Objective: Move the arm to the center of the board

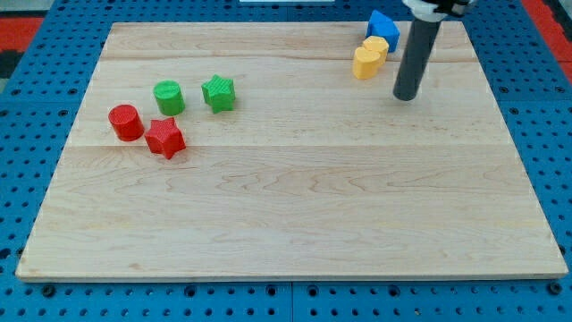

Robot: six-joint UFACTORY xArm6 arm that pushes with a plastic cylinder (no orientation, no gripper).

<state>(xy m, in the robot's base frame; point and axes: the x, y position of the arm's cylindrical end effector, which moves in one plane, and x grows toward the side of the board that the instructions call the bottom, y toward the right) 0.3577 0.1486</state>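
My tip rests on the wooden board near the view's top right, at the lower end of the dark rod. Just to its left lies a yellow heart-shaped block, with another yellow block behind it and a blue block at the board's top edge. The tip is apart from them. At the view's left stand a green cylinder, a green star, a red cylinder and a red star.
The board lies on a blue pegboard surface that surrounds it on all sides. A red area shows at the view's top left corner and another at the top right.
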